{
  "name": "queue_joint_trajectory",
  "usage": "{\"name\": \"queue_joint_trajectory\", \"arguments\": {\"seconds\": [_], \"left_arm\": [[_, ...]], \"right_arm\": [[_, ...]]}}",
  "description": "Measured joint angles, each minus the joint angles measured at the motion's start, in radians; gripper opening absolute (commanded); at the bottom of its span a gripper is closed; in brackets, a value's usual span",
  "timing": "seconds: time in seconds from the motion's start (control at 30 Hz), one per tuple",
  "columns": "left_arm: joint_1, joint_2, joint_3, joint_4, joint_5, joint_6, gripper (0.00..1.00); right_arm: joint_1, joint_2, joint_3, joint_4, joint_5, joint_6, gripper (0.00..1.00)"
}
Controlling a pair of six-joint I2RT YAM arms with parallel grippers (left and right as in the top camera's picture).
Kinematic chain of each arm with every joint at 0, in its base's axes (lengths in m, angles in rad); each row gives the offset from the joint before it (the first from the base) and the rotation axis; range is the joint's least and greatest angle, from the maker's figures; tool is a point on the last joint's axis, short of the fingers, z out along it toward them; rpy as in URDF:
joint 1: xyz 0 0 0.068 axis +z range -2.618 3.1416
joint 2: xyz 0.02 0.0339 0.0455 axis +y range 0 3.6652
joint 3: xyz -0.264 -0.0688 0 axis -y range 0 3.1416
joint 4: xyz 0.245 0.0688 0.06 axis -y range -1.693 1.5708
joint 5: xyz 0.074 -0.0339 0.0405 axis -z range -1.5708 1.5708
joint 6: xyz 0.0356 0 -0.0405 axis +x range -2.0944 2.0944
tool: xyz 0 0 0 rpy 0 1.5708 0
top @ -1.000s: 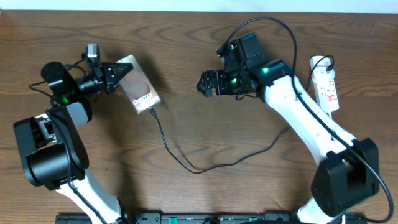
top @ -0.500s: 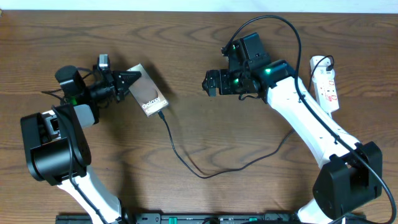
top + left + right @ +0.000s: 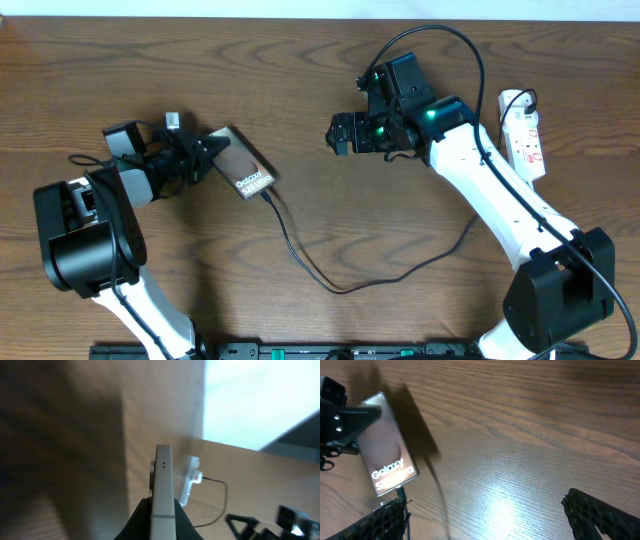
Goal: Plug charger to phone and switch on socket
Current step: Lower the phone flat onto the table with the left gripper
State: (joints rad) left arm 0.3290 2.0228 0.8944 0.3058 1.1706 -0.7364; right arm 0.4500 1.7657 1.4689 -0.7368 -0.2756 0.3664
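Overhead view. A dark brown wooden bench [image 3: 300,60] with a fine lengthwise grain carries the whole set-up. At left of centre, the left pincer [image 3: 212,150] is clamped on the upper short end of the phone [image 3: 247,163], a flat rectangular slab with a glossy brownish-bronze face and white "Galaxy" lettering, set diagonally in the frame. The charger [image 3: 300,255], a thin black cable, meets the phone's lower short edge, drops in a loose curve toward lower centre, then rises to the right and passes behind the white right arm. The socket [image 3: 525,135], a white elongated power strip with small red marks, lies at upper right, a black plug at its upper end. The right pincer [image 3: 340,133] hangs at upper centre, well apart from the phone, jaws wide and empty.

Left wrist view. The phone [image 3: 163,490] appears edge-on as a narrow pale metallic band, pinched between two dark fingers [image 3: 139,517]; the background is blurred.

Right wrist view. The phone [image 3: 387,442] sits at upper left, casting a dark shadow rightward on the sheened wood. The charger's small plug tip [image 3: 400,494] touches its lower edge. Two textured black fingertips [image 3: 600,515] stand far apart at the lower corners.
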Motion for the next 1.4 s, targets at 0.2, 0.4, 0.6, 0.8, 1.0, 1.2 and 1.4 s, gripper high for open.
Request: {"name": "queue_joint_trajectory", "arguments": {"seconds": [0.2,0.4,0.6,0.8,1.0,1.2,1.4], "left_arm": [[0.000,0.000,0.000,-0.142,-0.108,0.093,0.07],[0.000,0.000,0.000,-0.160,-0.125,0.140,0.07],[0.000,0.000,0.002,-0.190,-0.126,0.155,0.26],[0.000,-0.005,0.008,-0.208,-0.112,0.158,0.36],[0.000,-0.011,0.015,-0.214,-0.089,0.157,0.58],[0.000,-0.024,0.028,-0.241,-0.066,0.158,0.77],[0.000,-0.035,0.041,-0.307,-0.055,0.157,0.84]], "right_arm": [[0.000,0.000,0.000,0.000,0.000,0.000,0.99],[0.000,0.000,0.000,0.000,0.000,0.000,0.99],[0.000,0.000,0.000,0.000,0.000,0.000,0.99],[0.000,0.000,0.000,0.000,-0.001,0.000,0.99],[0.000,0.000,0.000,0.000,-0.001,0.000,0.99],[0.000,0.000,0.000,0.000,-0.002,0.000,0.99],[0.000,0.000,0.000,0.000,-0.002,0.000,0.99]]}}
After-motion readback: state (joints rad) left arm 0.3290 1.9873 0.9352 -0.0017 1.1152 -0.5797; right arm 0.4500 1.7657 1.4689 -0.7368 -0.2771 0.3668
